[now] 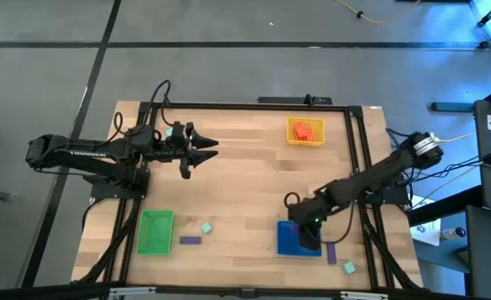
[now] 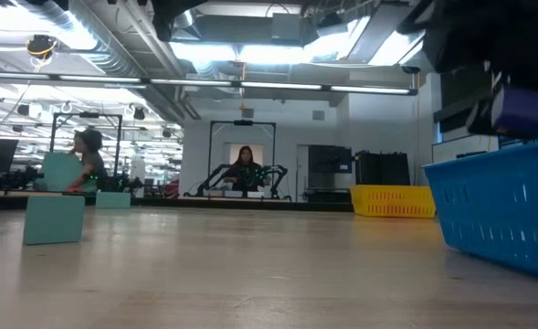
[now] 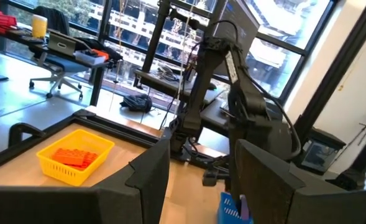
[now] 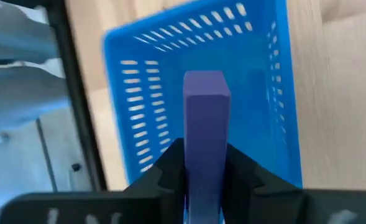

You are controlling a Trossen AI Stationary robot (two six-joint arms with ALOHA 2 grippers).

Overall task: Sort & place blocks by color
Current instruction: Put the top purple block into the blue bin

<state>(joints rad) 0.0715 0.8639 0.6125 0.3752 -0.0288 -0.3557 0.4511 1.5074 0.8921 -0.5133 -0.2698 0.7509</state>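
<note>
My right gripper point(image 4: 205, 163) is shut on a purple bar block point(image 4: 205, 118) and hangs over the blue tray point(image 1: 288, 242) at the near right. My left gripper point(image 1: 205, 150) stands open and holds nothing, high over the table's far left part. The yellow tray point(image 1: 306, 132) at the far right holds orange-red blocks point(image 3: 74, 155). Beside the green tray point(image 1: 155, 231) a purple bar point(image 1: 190, 240) and a mint block point(image 1: 206, 227) lie flat on the table. Another purple bar point(image 1: 332, 252) and a mint block point(image 1: 348, 267) lie right of the blue tray. My right gripper pinches the purple bar's two long sides point(image 4: 205, 177) between its two fingers point(image 4: 238, 171), near the bar's rear end. The fingers slant down from above and lie along the bar, which sticks out past their tips. The bar hangs clear above the blue tray's floor point(image 4: 257, 93).
A black frame point(image 1: 358, 142) runs round the wooden table. The low view shows a mint block point(image 2: 54, 219) close at left and the blue tray's wall point(image 2: 506, 210) at right. The middle of the table shows bare wood point(image 1: 245, 183). People sit in the room beyond.
</note>
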